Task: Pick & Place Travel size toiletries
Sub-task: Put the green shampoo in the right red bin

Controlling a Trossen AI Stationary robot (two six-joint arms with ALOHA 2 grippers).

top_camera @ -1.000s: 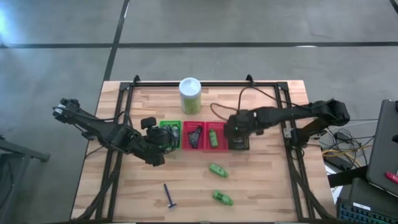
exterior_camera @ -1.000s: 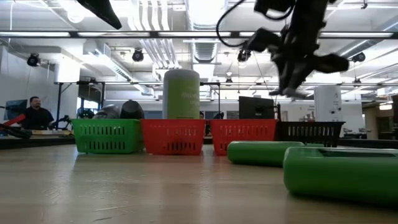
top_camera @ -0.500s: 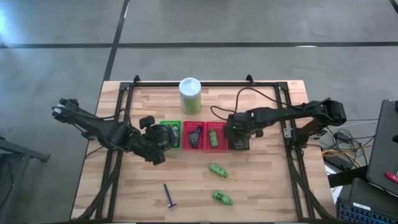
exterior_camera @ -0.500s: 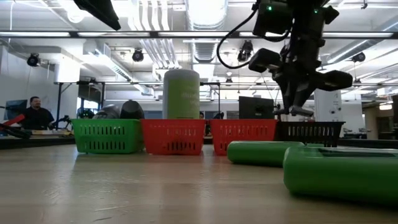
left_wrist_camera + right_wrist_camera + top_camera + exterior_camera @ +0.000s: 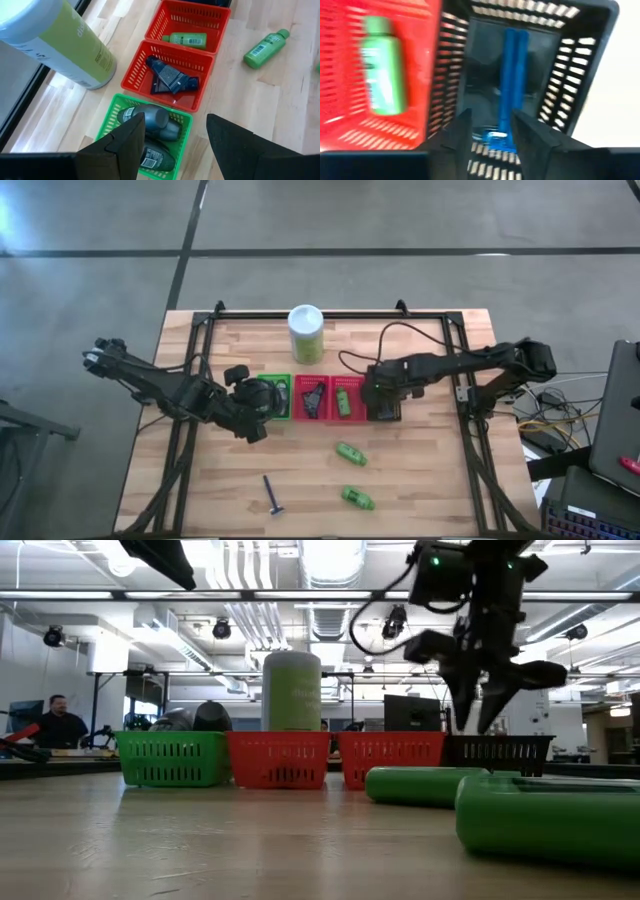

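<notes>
1. Now the right gripper is hanging just over the black basket. Its two fingers are standing a little apart, and a blue stick is lying on the basket floor under the gap between them
2. To finish this step well, I think the fingers should be opening wider before the arm is rising. The arm should be going straight up, so that a fingertip is not catching the stick's head or the basket wall
3. The left gripper is waiting open and empty above the green basket, where the grey bottles are lying
4. On the bare table two green bottles and one more blue stick are waiting, well apart from the baskets. They look like the next things to be picked
5. From above, the right gripper is covering the black basket almost fully, so little inside is showing there
6. In the right wrist view the stick's head is lying close by the fingertips, and I cannot tell if a finger is touching it. The blue shape may be two sticks side by side; this also I cannot tell
7. From the table-level view the basket walls are hiding most of the things inside them
</notes>
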